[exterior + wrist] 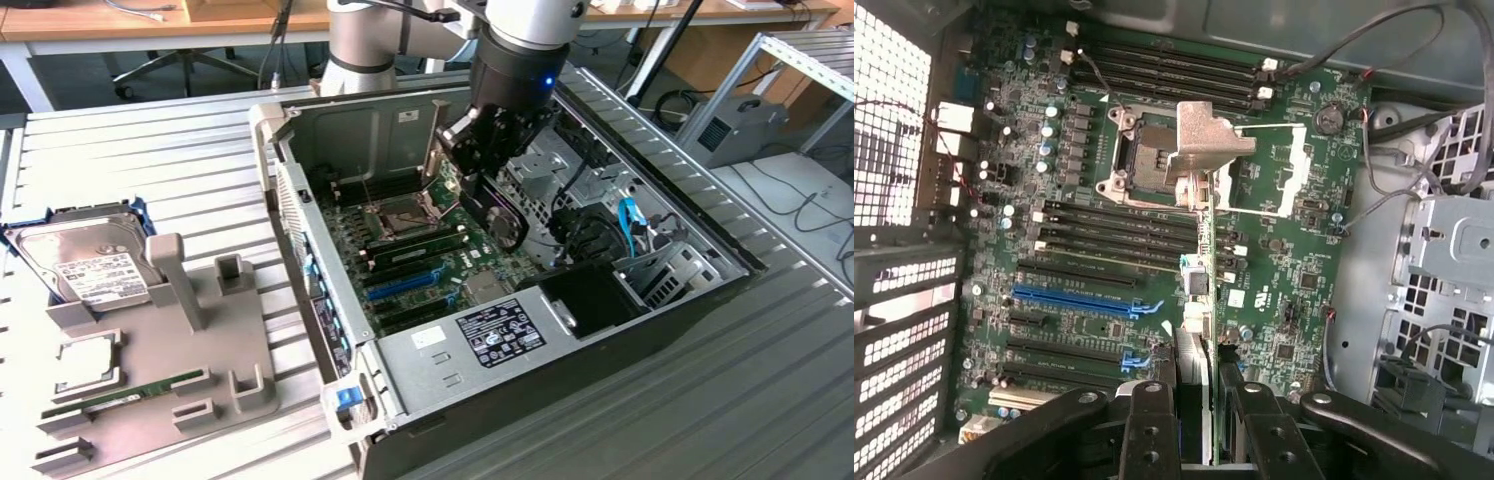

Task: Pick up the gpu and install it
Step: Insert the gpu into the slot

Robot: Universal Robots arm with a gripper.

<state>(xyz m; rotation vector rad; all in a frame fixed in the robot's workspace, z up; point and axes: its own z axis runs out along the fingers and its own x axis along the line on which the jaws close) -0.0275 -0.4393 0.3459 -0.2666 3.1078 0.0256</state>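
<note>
Grey moulded plastic forms the parts holder (160, 400), which lies well to the exterior view's left of the computer case (300, 215). Its posts and slots seem meant to prop each part where a claw can reach it. It carries a hard drive (87, 268), a square processor chip (87, 358) and a memory stick (134, 392).

The case lies on its side with the panel off, so the motherboard (400, 255) faces up and can be reached from above. Inside the case, near its perforated rear wall, the blue expansion slots (1074, 300) lie bare with no card seated in them.

Over the middle of the case hangs the gripper (483, 165). Its black fingers (1154, 430) are drawn in narrow and pinch the gpu (494, 215) by its two faces. In the wrist view the card (1211, 290) shows edge-on, its silver bracket (1204, 140) in front of the processor socket (1144, 150). Held upright this way, its connector edge probably points down toward the board. It hangs inside the case above the motherboard and appears clear of it, so the pick-up looks done and the seating does not.

On the case's far side, toward the exterior view's right, sit the metal drive cage (561, 165) and a blue cable (627, 222), both clear of the card.
</note>
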